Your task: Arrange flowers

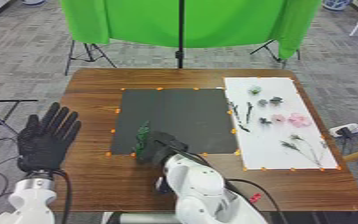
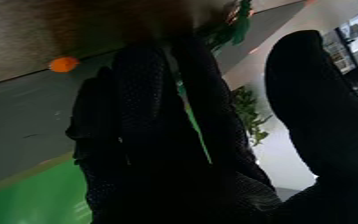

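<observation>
Placement of the first stem looks to be the step in hand: a leafy green sprig point(image 1: 143, 139) is at the near left corner of the dark mat point(image 1: 177, 112), right beside the right hand point(image 1: 163, 148). That hand is open, its fingers straight and the thumb apart in the wrist view, with leaves visible between them; whether the sprig bears on the mat or on the glove, I cannot tell. The left hand point(image 1: 46, 142) waits open at the table's left side. Pink flowers point(image 1: 298, 119), dark twigs point(image 1: 249, 111), dark little blooms point(image 1: 275, 101), a pale flower point(image 1: 255, 90) and thin green stems point(image 1: 310, 150) lie on the white sheet point(image 1: 255, 135), so most of the arranging is probably ahead. Next, the right hand needs to settle the sprig flat, draw clear without dragging the leaves, then go for another stem
</observation>
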Robot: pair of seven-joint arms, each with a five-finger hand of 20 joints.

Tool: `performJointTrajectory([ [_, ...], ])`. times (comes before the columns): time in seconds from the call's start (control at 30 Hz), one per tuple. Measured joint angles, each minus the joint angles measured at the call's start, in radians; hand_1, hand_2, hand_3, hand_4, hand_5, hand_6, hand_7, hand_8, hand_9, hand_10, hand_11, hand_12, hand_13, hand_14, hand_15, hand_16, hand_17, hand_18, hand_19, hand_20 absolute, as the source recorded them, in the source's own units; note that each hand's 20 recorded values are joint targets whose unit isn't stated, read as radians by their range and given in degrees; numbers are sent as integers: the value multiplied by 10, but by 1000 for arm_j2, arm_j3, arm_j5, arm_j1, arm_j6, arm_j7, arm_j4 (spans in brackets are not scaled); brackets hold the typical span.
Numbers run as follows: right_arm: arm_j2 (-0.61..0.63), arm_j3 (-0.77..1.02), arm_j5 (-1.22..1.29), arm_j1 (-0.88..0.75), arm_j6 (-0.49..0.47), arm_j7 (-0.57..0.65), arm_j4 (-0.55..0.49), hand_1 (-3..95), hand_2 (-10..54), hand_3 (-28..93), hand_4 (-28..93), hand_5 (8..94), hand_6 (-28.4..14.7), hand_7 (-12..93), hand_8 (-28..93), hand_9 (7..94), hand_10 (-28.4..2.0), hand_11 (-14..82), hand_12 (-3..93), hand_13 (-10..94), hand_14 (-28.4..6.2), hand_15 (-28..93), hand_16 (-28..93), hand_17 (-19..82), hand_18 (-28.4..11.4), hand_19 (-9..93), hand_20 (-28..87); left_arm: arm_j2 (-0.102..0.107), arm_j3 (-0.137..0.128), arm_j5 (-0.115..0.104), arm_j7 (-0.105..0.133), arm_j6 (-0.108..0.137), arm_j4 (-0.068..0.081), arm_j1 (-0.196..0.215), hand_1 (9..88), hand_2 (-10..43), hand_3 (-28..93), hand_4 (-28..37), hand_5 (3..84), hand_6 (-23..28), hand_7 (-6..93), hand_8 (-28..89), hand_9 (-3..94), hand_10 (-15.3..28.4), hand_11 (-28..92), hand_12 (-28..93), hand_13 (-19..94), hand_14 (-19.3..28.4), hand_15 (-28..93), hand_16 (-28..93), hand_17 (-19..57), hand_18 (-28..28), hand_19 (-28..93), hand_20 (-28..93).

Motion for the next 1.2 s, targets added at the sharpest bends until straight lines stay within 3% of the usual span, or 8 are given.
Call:
performJointTrajectory([
  [0.13,34,33,2,-16,33,6,-39,331,-87,829,-223,669,-93,296,-118,543,-258,305,178,525,-220,763,181,295,-284,914,283,-13,-10,-2,2,0,-1,12,259,197,716,-283,445,88,69,-85,375,133,157,64,262,150,253,-59,-84,129,324,96],
  [0.33,100,157,10,-47,165,25,-132,339,-94,825,-223,665,-92,308,-129,572,-248,304,179,548,-212,754,183,302,-284,916,278,-22,-12,-1,5,-1,-2,20,258,197,718,-283,446,87,70,-86,378,132,157,63,264,150,256,-60,-85,130,326,95],
  [0.57,204,379,1,-100,297,112,-197,306,-94,812,-250,638,-94,233,-133,565,-244,302,182,534,-210,750,196,289,-277,909,269,-36,-11,0,7,-15,-2,19,257,196,718,-283,447,87,71,-86,379,132,155,64,265,149,259,-61,-84,129,326,94],
  [0.77,323,638,-34,-257,388,126,-231,300,-95,815,-277,612,-91,215,-135,540,-231,306,181,469,-210,743,189,260,-264,890,278,-43,-11,0,17,-22,-10,29,255,194,722,-283,447,86,71,-86,380,130,158,65,265,149,258,-62,-84,129,326,94],
  [0.97,336,834,-102,-415,407,137,-229,276,-95,806,-282,606,-92,199,-130,529,-228,303,179,444,-212,740,182,263,-265,911,316,-46,-12,-4,25,-22,-17,43,256,193,723,-283,448,85,72,-86,380,131,158,65,266,149,258,-62,-84,129,326,95],
  [1.2,332,860,-138,-505,351,161,-220,288,-95,784,-283,538,-119,169,-117,476,-236,312,186,393,-216,725,166,263,-265,915,342,-53,-14,-9,27,-21,-22,56,256,194,728,-283,448,86,72,-87,375,130,156,64,266,149,260,-62,-83,129,326,95],
])
